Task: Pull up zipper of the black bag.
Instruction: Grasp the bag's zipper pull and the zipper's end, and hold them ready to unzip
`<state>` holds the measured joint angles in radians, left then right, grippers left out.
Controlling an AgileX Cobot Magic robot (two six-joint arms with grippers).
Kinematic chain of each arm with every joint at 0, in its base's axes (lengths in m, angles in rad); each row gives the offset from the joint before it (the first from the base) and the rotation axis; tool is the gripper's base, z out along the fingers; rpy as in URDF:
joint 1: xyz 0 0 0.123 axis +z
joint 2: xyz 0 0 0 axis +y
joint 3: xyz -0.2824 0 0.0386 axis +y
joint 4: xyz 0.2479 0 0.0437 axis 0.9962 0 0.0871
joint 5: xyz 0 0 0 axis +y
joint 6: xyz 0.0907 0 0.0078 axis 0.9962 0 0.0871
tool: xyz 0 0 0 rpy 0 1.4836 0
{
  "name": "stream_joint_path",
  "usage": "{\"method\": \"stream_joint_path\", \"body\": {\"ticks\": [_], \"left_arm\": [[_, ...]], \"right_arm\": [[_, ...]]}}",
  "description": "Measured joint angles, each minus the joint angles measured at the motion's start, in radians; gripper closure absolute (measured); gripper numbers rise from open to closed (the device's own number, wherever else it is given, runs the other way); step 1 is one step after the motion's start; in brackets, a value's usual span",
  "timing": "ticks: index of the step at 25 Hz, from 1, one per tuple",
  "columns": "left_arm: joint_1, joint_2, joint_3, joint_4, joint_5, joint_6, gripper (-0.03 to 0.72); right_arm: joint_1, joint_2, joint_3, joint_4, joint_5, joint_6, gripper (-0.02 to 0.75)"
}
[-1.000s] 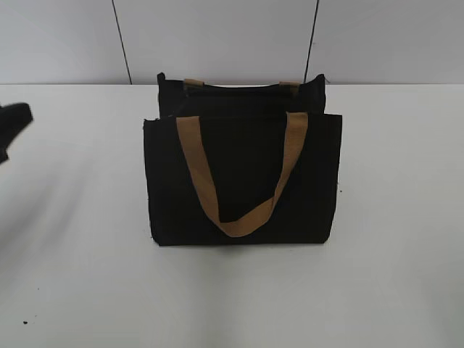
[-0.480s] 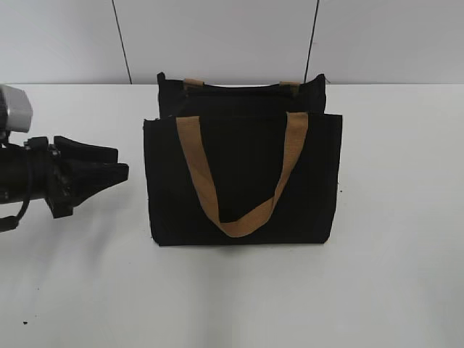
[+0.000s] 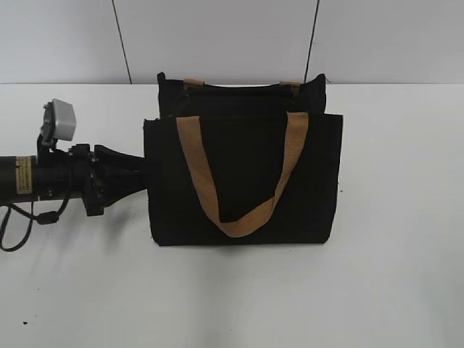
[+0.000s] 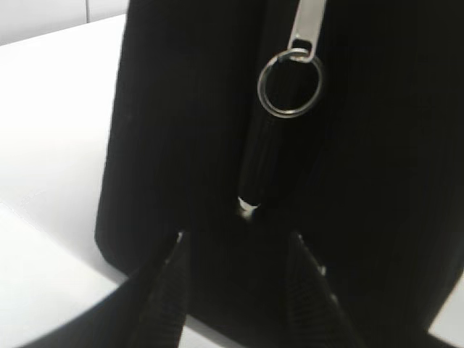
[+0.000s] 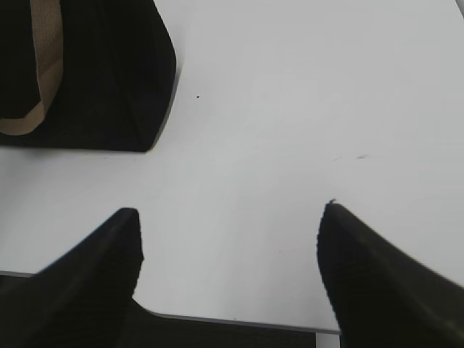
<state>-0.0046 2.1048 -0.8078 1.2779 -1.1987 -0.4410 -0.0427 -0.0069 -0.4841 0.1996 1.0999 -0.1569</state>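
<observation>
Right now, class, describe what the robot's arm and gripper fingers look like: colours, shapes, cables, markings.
The left arm is a black tube bearing a small yellowish label, with a grey boxy camera on top and a black cable looping beneath. The left gripper and right gripper have black, tapered, finely ribbed fingers.

- One black bag (image 3: 243,177) on one white counter (image 3: 391,275).
- Two tan handles: near handle (image 3: 239,181), far handle (image 3: 194,82).
- One silvery pull tab (image 4: 308,25), one metal ring (image 4: 290,85).
- Two grippers: left gripper (image 3: 138,177), right gripper (image 5: 228,246), two jaws each.
</observation>
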Motion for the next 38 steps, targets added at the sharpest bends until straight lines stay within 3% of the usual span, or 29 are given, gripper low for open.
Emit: {"method": "stream_joint_path", "body": {"ticks": [11,13,15,18,21,29,38], "left_arm": [[-0.129,0.092,-0.109,-0.066,-0.008,0.0,0.37],[-0.138,0.102,-0.115,-0.094,-0.008,0.0,0.434],[-0.142,0.102,-0.118,-0.111,-0.007,0.0,0.57],[-0.142,0.095,-0.116,-0.119,-0.004,0.0,0.643],[-0.143,0.048,-0.097,-0.122,0.033,0.0,0.65],[-0.144,-0.19,0.003,-0.142,0.342,0.0,0.65],[-0.144,-0.389,0.071,-0.283,0.448,0.069,0.652]], "right_arm": [[0.0,0.0,0.0,0.0,0.0,0.0,0.16],[0.0,0.0,0.0,0.0,0.0,0.0,0.16],[0.0,0.0,0.0,0.0,0.0,0.0,0.16],[0.0,0.0,0.0,0.0,0.0,0.0,0.16],[0.0,0.0,0.0,0.0,0.0,0.0,0.16],[0.0,0.0,0.0,0.0,0.0,0.0,0.16],[0.0,0.0,0.0,0.0,0.0,0.0,0.16]]}}
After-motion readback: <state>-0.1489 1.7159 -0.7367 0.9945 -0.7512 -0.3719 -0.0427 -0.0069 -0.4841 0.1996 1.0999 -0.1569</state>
